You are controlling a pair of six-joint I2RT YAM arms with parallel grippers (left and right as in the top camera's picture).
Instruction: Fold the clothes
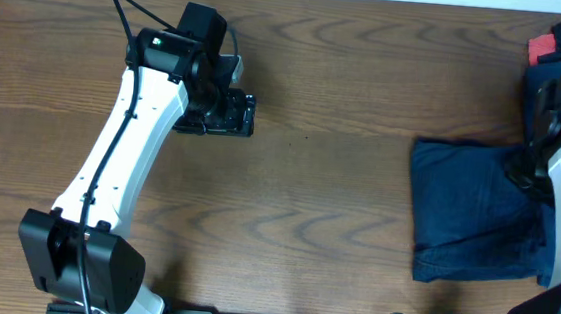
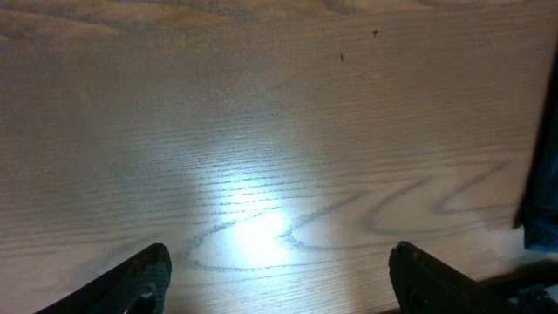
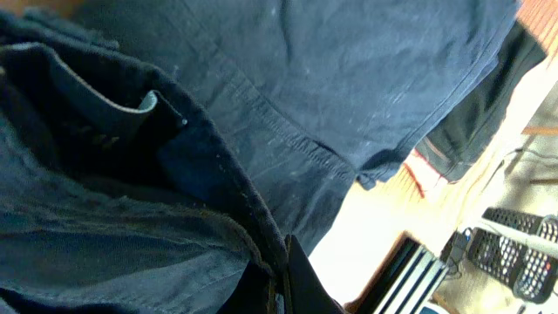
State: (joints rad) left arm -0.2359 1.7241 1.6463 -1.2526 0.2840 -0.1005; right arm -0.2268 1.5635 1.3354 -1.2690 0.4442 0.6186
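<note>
Clothes (image 1: 471, 217) lie at the right side of the table (image 1: 329, 181), dark blue and mostly flat. The right gripper (image 1: 522, 174) sits at their right edge, pinched shut on a bunch of the cloth, which is heaped up right by its fingers. The left gripper (image 1: 232, 113) hangs wide open over the wood, well apart from the clothes, holding nothing.

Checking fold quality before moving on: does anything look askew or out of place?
Mildly. The navy garment at the right edge of the table is folded unevenly: its bottom edge slants and the layers don't line up. Fabric bunches at the shut right claw, which seems to pinch it. The left claw hangs open, holding nothing.
</note>
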